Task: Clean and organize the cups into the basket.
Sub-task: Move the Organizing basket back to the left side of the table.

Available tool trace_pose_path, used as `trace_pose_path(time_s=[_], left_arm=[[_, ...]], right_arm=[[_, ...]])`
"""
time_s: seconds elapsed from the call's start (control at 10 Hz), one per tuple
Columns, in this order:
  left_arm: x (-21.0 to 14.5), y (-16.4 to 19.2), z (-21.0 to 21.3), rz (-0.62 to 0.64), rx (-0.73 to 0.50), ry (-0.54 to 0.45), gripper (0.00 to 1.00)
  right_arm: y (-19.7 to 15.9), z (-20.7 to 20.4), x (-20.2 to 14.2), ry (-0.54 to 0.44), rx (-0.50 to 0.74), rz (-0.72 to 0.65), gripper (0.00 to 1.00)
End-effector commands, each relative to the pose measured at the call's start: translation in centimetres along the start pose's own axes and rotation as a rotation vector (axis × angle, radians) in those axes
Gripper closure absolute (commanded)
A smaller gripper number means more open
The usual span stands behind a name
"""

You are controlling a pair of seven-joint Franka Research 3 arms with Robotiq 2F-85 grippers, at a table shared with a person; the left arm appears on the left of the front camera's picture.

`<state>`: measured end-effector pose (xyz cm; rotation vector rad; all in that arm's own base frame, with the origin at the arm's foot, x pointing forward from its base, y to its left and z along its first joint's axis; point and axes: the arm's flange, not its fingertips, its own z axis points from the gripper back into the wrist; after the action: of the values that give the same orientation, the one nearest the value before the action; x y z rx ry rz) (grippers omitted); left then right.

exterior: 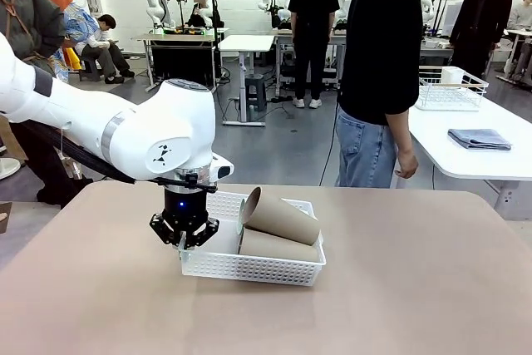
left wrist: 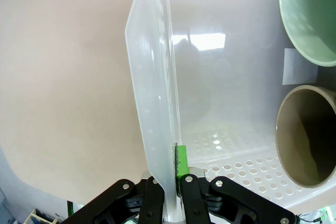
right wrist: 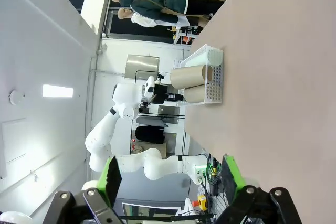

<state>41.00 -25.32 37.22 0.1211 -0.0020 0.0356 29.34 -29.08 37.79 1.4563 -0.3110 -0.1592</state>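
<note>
The left claw (exterior: pixel 184 243) is pinched tight on the near left rim of the basket (exterior: pixel 249 268), one finger inside the wall and one outside; in the left wrist view the thin white wall runs straight up between the green pads (left wrist: pixel 181 161). The basket sits on the desk (exterior: pixel 399 288) directly under and just to the right of that claw.

Inside it, past the clamped wall, lie the cups. A tan-brown cup (exterior: pixel 278 247) lies on its side along the basket floor, and another tan cup (exterior: pixel 283 215) rests tilted on top of it, its open mouth toward the claw and the pale green lip of a separate cup showing beside it. From the left wrist, a mint-green mouth (left wrist: pixel 310 17) and a tan mouth (left wrist: pixel 307 135) both face the claw, one beyond the other, so the green cup is not nested in a tan one.

The right claw (right wrist: pixel 168 182) hangs well off from the basket, fingers spread wide and holding nothing.

No cup is loose on the desk around either claw, so the gathering looks done. What seems left is tidying: the top cup is stacked askew, and the basket itself may be due for a shift or straightening.
</note>
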Motion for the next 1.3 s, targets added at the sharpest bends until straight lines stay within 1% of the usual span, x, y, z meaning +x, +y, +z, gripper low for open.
trace_pose_path(time_s=[0.0,0.2,0.3,0.4,0.6,0.7,0.9,1.0,1.2], left_arm=[[0.0,-0.5,0.1,0.0,-0.01,0.001,0.96],[0.0,0.0,0.0,0.0,0.0,0.0,0.96],[0.4,2.3,-0.5,-0.017,0.024,0.021,0.96],[0.5,5.3,-0.9,-0.041,0.049,0.003,0.96],[0.3,10.5,-0.8,-0.047,0.095,-0.029,0.96],[0.1,13.4,-0.4,-0.055,0.112,-0.065,0.96],[-0.2,18.0,0.1,-0.039,0.092,-0.101,0.96],[0.0,20.0,0.1,-0.01,0.084,-0.11,0.96],[0.4,24.2,-0.2,0.038,0.074,-0.104,0.96]], right_arm=[[0.1,0.1,0.0,-0.008,0.004,0.006,0.0],[0.1,0.1,0.0,-0.008,0.004,0.006,0.0],[0.1,0.1,0.0,-0.008,0.004,0.006,0.0],[0.1,0.1,0.0,-0.008,0.004,0.006,0.0],[0.1,0.1,0.0,-0.008,0.004,0.006,0.0],[0.1,0.1,0.0,-0.008,0.004,0.006,0.0],[0.1,0.1,0.0,-0.008,0.004,0.006,0.0],[0.1,0.1,0.0,-0.008,0.004,0.006,0.0],[0.1,0.1,0.0,-0.008,0.004,0.006,0.0]])
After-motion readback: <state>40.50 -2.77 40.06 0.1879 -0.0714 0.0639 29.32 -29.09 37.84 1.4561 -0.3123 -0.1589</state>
